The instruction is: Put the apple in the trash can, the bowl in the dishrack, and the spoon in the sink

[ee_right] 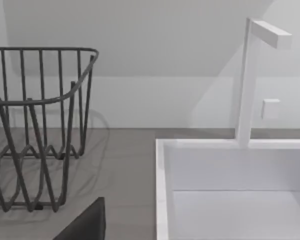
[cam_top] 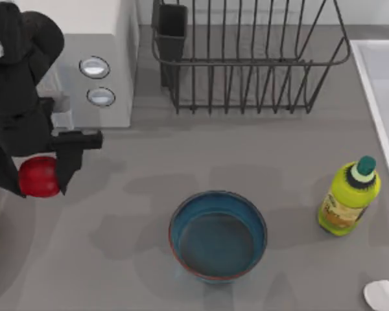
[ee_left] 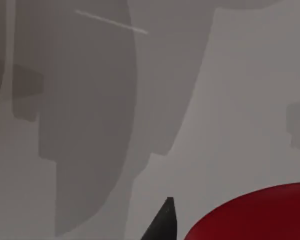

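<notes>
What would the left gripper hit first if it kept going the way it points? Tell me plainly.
Most likely bare table. The left gripper, shut on the apple at the table's left side, faces plain grey surface in its wrist view, with nothing standing ahead. Depth is unclear, so the way only looks free.

the bowl sits on the table at front centre. the dishrack stands behind it, the sink at the right edge. a bottle stands right of the bowl, the spoon in front of the bottle. the apple is at far left, in the left gripper.
</notes>
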Robot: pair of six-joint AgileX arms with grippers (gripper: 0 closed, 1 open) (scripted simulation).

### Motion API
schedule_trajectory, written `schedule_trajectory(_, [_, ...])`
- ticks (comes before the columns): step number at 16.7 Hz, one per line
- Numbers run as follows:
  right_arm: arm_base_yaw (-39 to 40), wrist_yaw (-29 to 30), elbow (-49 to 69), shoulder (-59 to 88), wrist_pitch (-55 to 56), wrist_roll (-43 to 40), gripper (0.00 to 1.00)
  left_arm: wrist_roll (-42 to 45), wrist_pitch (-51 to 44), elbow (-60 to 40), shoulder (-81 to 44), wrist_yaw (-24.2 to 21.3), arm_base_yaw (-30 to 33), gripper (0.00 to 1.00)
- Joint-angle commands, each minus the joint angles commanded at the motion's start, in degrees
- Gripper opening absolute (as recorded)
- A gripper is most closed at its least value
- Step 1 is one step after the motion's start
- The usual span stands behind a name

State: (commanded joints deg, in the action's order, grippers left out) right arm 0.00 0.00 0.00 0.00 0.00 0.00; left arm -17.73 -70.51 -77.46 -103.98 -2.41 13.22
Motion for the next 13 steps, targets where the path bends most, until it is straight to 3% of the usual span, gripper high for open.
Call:
schedule_trajectory(7, [0.0, 0.0, 0.0, 0.0, 0.0, 0.0, 1.0, -35.04, 0.07, 3.3, 10.3, -0.35, -21.0, 0.0])
schedule_trajectory(10, [0.0, 0.0, 0.0, 0.0, 0.0, 0.0, 1.0, -44.35, -0.2, 3.07, 13.93, -0.16, -28.03, 0.0])
schedule_trajectory(13, [0.0, 0.0, 0.0, 0.0, 0.0, 0.0, 1.0, -48.24, -0.36, 2.72, 15.73, -0.01, -31.48, 0.0])
